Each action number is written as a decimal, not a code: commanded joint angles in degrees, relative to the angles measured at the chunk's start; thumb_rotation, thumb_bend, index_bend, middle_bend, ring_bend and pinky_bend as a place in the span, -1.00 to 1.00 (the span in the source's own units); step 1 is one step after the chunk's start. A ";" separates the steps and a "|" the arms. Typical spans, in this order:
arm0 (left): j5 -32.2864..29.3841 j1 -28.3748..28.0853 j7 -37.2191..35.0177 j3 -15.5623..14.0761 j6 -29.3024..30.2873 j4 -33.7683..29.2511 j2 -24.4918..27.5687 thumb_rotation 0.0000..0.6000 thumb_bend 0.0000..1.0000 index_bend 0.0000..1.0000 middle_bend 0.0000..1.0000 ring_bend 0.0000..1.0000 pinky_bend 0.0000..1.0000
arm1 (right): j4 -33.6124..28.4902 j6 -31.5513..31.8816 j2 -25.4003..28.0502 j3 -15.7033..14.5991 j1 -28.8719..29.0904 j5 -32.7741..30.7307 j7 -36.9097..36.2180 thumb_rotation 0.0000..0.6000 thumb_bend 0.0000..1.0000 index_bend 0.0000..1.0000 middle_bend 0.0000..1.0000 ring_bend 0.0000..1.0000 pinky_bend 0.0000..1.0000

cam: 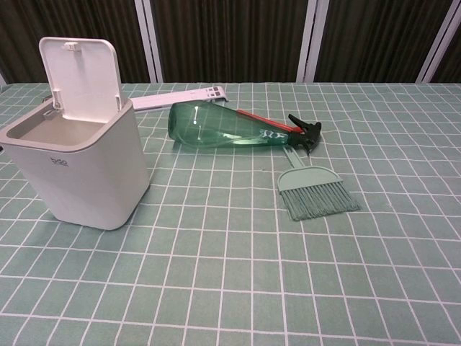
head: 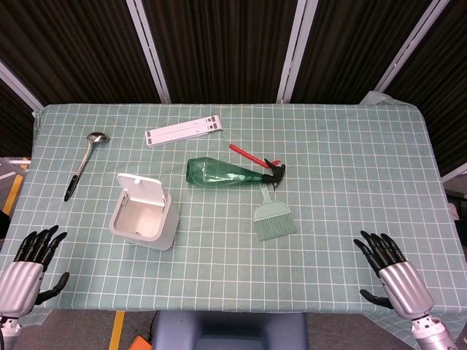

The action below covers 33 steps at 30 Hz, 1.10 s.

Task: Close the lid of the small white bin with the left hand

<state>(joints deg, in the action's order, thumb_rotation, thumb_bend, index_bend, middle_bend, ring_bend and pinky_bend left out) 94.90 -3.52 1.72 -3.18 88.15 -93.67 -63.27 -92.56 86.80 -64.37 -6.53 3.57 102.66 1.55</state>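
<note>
The small white bin point(head: 144, 216) stands on the left half of the table, also close up in the chest view point(cam: 79, 169). Its lid point(head: 143, 191) point(cam: 79, 76) is swung up and back, leaving the inside showing. My left hand point(head: 31, 264) hovers at the table's front left corner, well left of and nearer than the bin, fingers spread with nothing in them. At the front right corner my right hand point(head: 388, 266) is likewise spread and holds nothing. Neither hand appears in the chest view.
A green spray bottle point(head: 232, 173) point(cam: 238, 130) lies on its side right of the bin. A small green brush point(head: 273, 219) point(cam: 315, 193) lies in front of it. A black-handled ladle point(head: 84, 163) sits far left, a white folded stand point(head: 184, 130) at the back.
</note>
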 commanded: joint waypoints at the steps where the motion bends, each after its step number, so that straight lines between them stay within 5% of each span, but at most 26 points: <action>1: 0.32 -0.30 -0.53 -0.15 -0.51 -0.18 0.00 1.00 -0.26 -0.83 -1.00 -1.00 -0.94 | -0.08 0.16 0.10 0.00 -0.06 0.05 -0.15 1.00 -0.63 -1.00 -1.00 -1.00 -1.00; 5: 1.38 -2.75 -1.71 1.53 -1.67 -0.95 0.09 1.00 -0.26 -0.87 -1.00 -1.00 -0.78 | -0.26 0.95 0.63 -0.36 -0.33 0.84 -1.07 1.00 -0.63 -1.00 -1.00 -1.00 -1.00; 7: 0.33 -4.79 -0.93 4.19 -2.41 -2.14 0.39 1.00 -0.23 -0.88 -0.96 -0.93 -0.38 | -0.18 1.08 0.81 -0.47 -0.39 1.03 -1.29 1.00 -0.63 -1.00 -1.00 -1.00 -1.00; 9: -2.57 -7.63 -1.51 7.55 -4.81 -5.73 1.63 1.00 -0.21 -0.87 -0.55 -0.41 0.36 | -0.22 0.89 0.99 -0.65 -0.33 1.25 -1.46 1.00 -0.63 -1.00 -1.00 -1.00 -1.00; 10: -4.74 -9.45 -2.11 9.62 -6.65 -8.41 2.52 1.00 -0.20 -0.85 -0.14 0.02 0.71 | -0.23 0.87 1.01 -0.69 -0.29 1.42 -1.52 1.00 -0.63 -1.00 -1.00 -1.00 -1.00; 12: -8.00 -12.22 -2.52 12.95 -9.00 -11.56 3.32 1.00 -0.16 -0.77 0.59 0.63 0.99 | -0.23 0.88 0.98 -0.74 -0.26 1.67 -1.50 1.00 -0.63 -1.00 -1.00 -1.00 -1.00; 14: -12.04 -15.37 -1.63 16.40 -11.81 -14.40 3.51 1.00 -0.07 -0.63 0.97 0.96 1.00 | -0.22 0.77 0.97 -0.87 -0.20 1.95 -1.51 1.00 -0.63 -1.00 -1.00 -1.00 -1.00; 19: -25.17 -22.85 -1.80 22.03 -23.02 -22.33 5.74 1.00 0.02 -0.48 1.00 1.00 1.00 | -0.35 0.59 0.91 -0.29 -0.14 1.12 -1.09 1.00 -0.63 -1.00 -1.00 -1.00 -1.00; 22: -36.49 -28.77 4.71 24.79 -28.36 -24.81 7.36 1.00 0.02 -0.45 1.00 1.00 1.00 | -0.43 0.18 1.15 0.04 0.05 0.33 -1.59 1.00 -0.63 -1.00 -1.00 -1.00 -1.00; 33: -64.80 -43.87 23.07 24.57 -30.90 -27.34 7.24 1.00 0.08 -0.45 1.00 1.00 1.00 | -0.45 0.27 2.29 -0.08 0.34 0.65 -3.63 1.00 -0.63 -1.00 -1.00 -1.00 -1.00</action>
<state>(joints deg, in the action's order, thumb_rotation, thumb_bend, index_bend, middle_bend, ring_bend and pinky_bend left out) 37.26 -42.32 19.89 21.23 59.34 -119.15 -56.72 -93.01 87.03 -62.12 -6.60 3.91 103.29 -2.03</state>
